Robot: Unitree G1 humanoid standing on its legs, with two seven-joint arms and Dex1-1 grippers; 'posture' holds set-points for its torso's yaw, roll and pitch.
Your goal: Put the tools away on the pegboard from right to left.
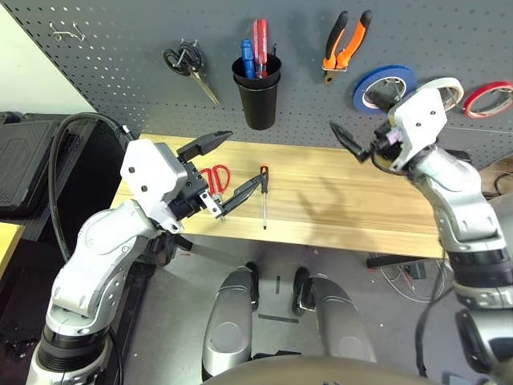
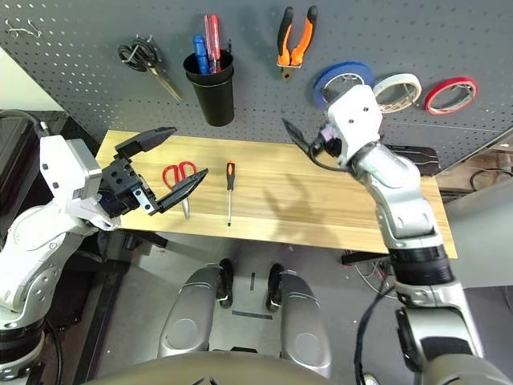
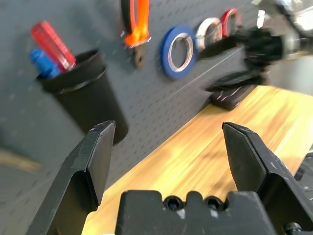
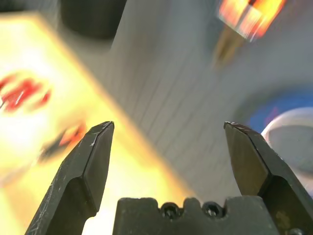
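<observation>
A light wooden desk [image 2: 337,204] is standing against the pegboard. Red-handled scissors [image 2: 179,178] are lying on its left part, and a slim screwdriver [image 2: 229,191] with a black-orange handle is lying just beside them, tip pointing toward the near edge.

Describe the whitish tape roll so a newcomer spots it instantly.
Look at the dark grey pegboard behind the wooden table. On its right side hang three tape rolls in a row; the whitish tape roll is the middle one, between the blue roll and the red roll.
</observation>
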